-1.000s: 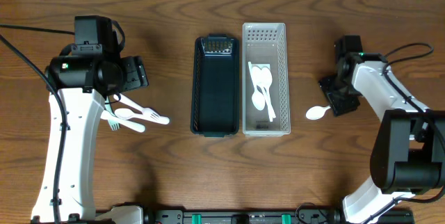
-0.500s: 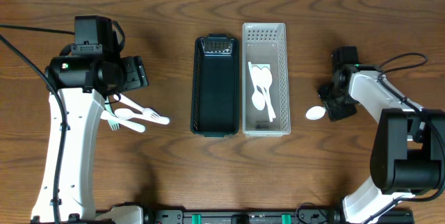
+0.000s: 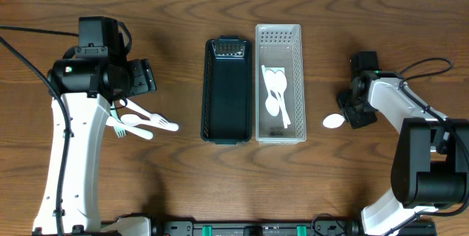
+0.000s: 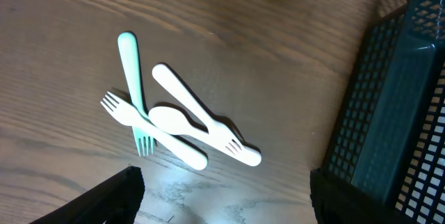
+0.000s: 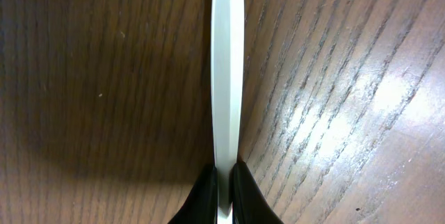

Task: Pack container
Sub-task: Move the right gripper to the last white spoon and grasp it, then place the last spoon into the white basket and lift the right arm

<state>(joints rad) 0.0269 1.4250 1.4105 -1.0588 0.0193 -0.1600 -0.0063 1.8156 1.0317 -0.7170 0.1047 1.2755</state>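
Note:
My right gripper (image 5: 223, 182) is shut on the thin handle of a white plastic spoon (image 5: 227, 64), low over the wood. From overhead, that spoon's bowl (image 3: 333, 121) lies just right of the grey basket (image 3: 300, 82), which holds several white spoons (image 3: 275, 93). The dark basket (image 3: 206, 89) beside it looks empty. On the left lies a small pile of plastic cutlery (image 3: 143, 124): a teal fork (image 4: 132, 78) crossed by white forks (image 4: 201, 123). My left gripper (image 4: 226, 203) hangs open above the pile, touching nothing.
The two baskets stand side by side in the middle of the wooden table. The dark basket's wall (image 4: 396, 113) fills the right of the left wrist view. Cables trail off both arms at the table's sides.
My right gripper has shifted slightly and closed on the white spoon's handle; the spoon barely moved. The left arm and the cutlery pile have stayed still.

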